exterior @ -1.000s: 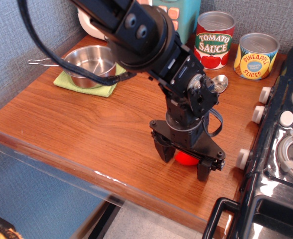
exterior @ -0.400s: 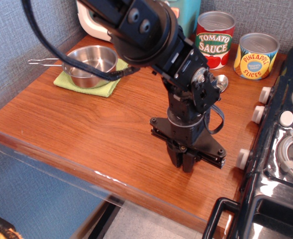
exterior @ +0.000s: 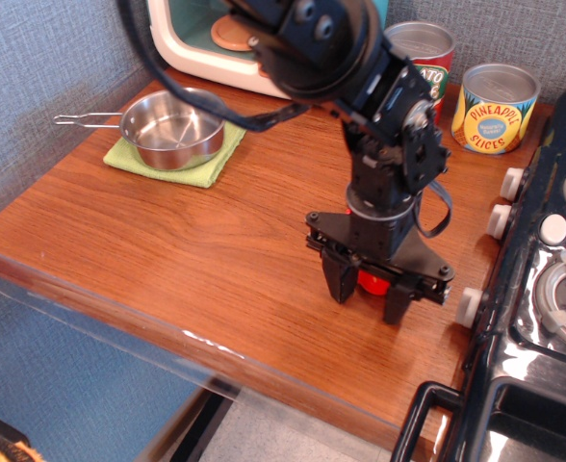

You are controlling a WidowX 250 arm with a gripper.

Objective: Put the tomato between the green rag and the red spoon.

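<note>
Red plastic, glossy: the tomato (exterior: 372, 282) shows as a small patch between the two dark fingers of the gripper (exterior: 370, 300), low over the front right part of the table. Fingers (exterior: 342, 283) stand apart on either side of it; whether they press it or only flank it cannot be told, nor whether it rests on the wood. Arm (exterior: 360, 87) comes down from the upper middle, wrist pointing straight down.

Surface is a brown wood-grain tabletop (exterior: 167, 241) with a glare streak near its front edge. Grey-blue textured wall panels (exterior: 42, 67) close in the left and back sides.

Green rag (exterior: 201, 166) lies at the back left, well apart from the tomato. A small steel pan (exterior: 172, 130) sits on it, wire handle pointing left, nothing visible inside. Behind it stands a white toy oven (exterior: 206, 48) with a teal interior and a tan round piece in it.

Back right: a tomato sauce can (exterior: 427, 48), mostly hidden by the arm, and a pineapple slices can (exterior: 495, 108) beside it, both upright with silver tops. A black toy stove (exterior: 553, 289) with white knobs fills the right edge. Red spoon not seen.
</note>
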